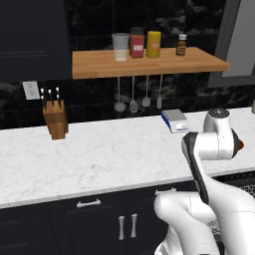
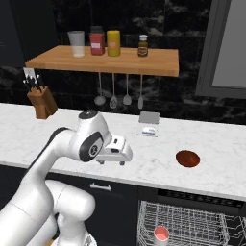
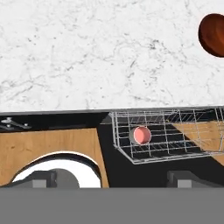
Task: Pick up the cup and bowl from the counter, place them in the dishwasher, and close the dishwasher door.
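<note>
- I see the tool (image 2: 115, 154) hanging over the front part of the white marble table (image 2: 57, 139), pointing down; in the hand view its two dark fingertips (image 3: 43, 179) stand wide apart with nothing between them, so it is released and carrying nothing.
- The bowl (image 2: 187, 158) sits on the table, red-brown and low, well apart from the tool at about 3 o'clock in the right base view.
- In the hand view the bowl (image 3: 213, 34) is at roughly 1 o'clock, cut by the frame's right edge.
- The cup (image 2: 161, 234) is already in the dishwasher's wire rack (image 2: 192, 223), below the table edge, at about 5 o'clock from the tool in the right base view.
- In the hand view the cup (image 3: 141, 135) lies near the rack's left end, its pale pink inside facing me, just above and between the fingertips.
- The rack is pulled out in front of the dishwasher (image 2: 202, 198).
- Behind, a wooden shelf (image 1: 149, 62) carries jars, and a knife block (image 1: 55, 119) stands on the table at the far left.
</note>
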Motion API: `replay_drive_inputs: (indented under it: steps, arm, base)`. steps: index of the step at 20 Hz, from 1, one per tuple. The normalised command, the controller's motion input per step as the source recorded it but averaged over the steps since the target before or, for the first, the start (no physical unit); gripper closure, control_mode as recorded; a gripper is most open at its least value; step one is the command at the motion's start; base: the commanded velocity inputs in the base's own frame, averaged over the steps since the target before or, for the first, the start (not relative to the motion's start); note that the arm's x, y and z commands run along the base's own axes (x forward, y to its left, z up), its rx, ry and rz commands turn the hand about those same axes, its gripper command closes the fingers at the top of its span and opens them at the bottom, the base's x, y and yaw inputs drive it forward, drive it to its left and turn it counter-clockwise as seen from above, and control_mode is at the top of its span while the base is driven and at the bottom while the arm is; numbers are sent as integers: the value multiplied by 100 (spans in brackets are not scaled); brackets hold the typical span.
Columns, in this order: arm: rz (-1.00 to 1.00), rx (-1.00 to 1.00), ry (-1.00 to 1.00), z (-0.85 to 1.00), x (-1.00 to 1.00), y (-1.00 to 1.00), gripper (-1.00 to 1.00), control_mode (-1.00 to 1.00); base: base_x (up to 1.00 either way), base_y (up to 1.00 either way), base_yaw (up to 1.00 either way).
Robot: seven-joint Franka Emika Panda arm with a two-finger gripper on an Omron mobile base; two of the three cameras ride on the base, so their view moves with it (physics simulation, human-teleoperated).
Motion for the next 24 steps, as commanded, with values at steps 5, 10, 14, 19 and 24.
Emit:
replay_drive_inputs:
  steps: [5, 10, 14, 19, 24]
  arm:
    - [-29, -13, 6, -9, 41, -5, -100, -100]
    - [-31, -7, 2, -12, 35, -40, -100, -100]
    - [-3, 9, 0, 0, 18, -85, -100, -100]
    - [3, 12, 0, -1, 28, -25, -100, -100]
    - [3, 0, 1, -4, 41, 0, -100, -100]
  base:
    - [0, 0, 0]
    - [0, 0, 0]
    - [0, 0, 0]
    - [0, 0, 0]
    - [0, 0, 0]
